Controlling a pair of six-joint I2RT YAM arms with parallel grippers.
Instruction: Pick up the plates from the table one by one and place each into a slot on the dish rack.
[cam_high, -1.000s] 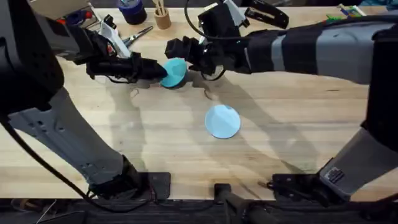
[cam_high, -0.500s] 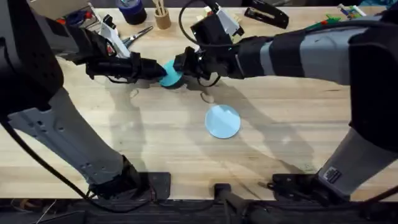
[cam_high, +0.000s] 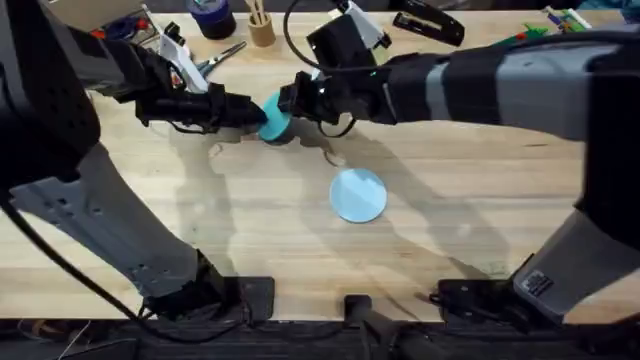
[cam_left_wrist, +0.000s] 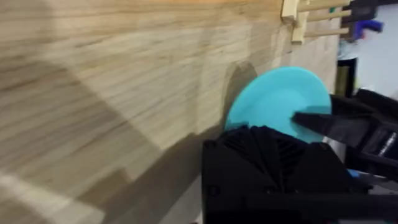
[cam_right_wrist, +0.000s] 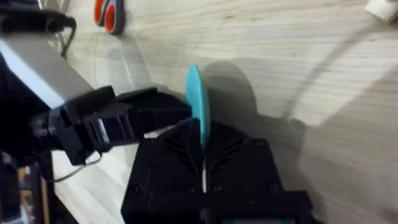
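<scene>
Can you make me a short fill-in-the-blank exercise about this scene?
1. The plate held between both claws is coloured ____.
2. The pale blue plate lies flat on the ____.
3. Beside the wooden cup lies a pair of ____.

Missing words: teal; table; scissors

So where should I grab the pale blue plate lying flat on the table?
Grip the pale blue plate at its rim, coming from above at a low angle: it lies flat on the table, so only a thin edge offers a hold. Its near side looks unobstructed.
</scene>
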